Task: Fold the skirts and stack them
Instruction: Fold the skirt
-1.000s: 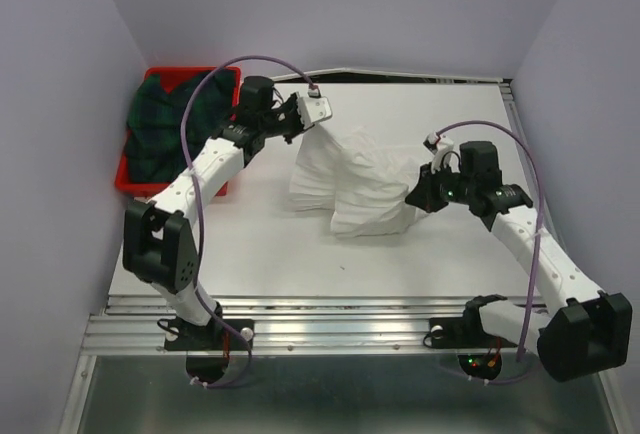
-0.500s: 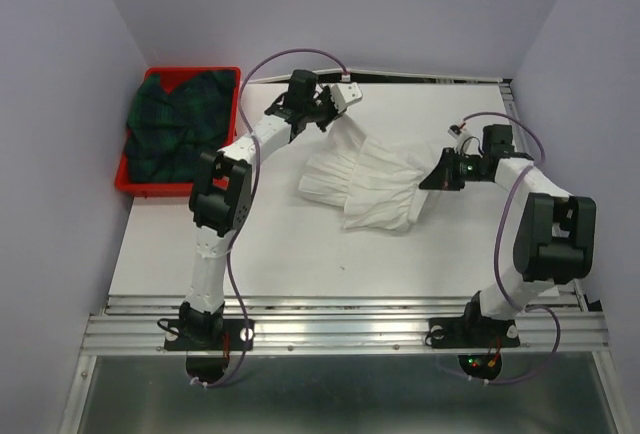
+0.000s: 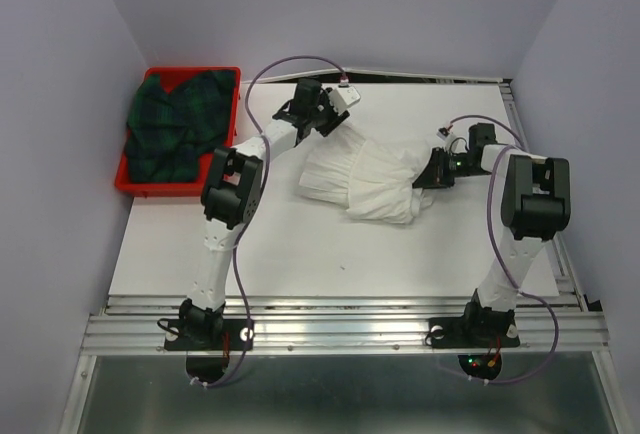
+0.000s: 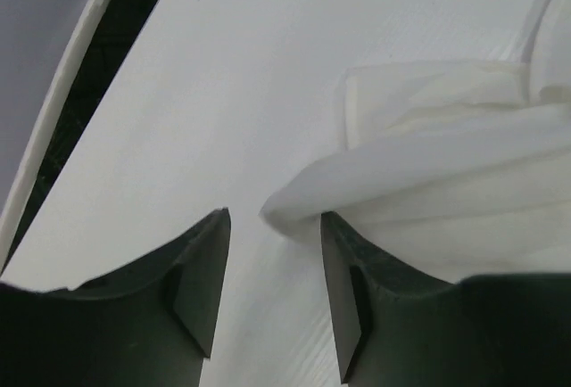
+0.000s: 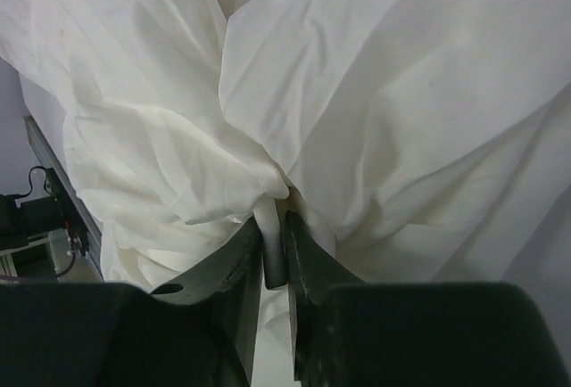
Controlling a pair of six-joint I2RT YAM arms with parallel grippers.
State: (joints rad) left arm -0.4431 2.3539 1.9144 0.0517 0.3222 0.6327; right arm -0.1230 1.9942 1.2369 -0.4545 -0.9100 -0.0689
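The white skirt (image 3: 368,180) lies crumpled on the counter (image 3: 300,254), near the centre. Its long axis runs left to right. The wider ruffled end points left and the bunched, narrower end points right. The cloth is thin, soft and creased, with pleated tiers visible at the left end.

The left gripper (image 4: 272,219) sits at the far-left corner of the skirt. Its dark fingers (image 4: 201,271) are spread wide. A rounded fold of the cloth pokes into the gap beside the right finger but is not clamped.

The right gripper (image 5: 274,226) is at the right end of the skirt. Its fingers are nearly together, pinching a gathered bunch of the cloth.

The plaid skirt (image 3: 175,129), dark green and navy, lies heaped in the red tray (image 3: 135,186) at the far-left corner of the counter, well apart from the white skirt.
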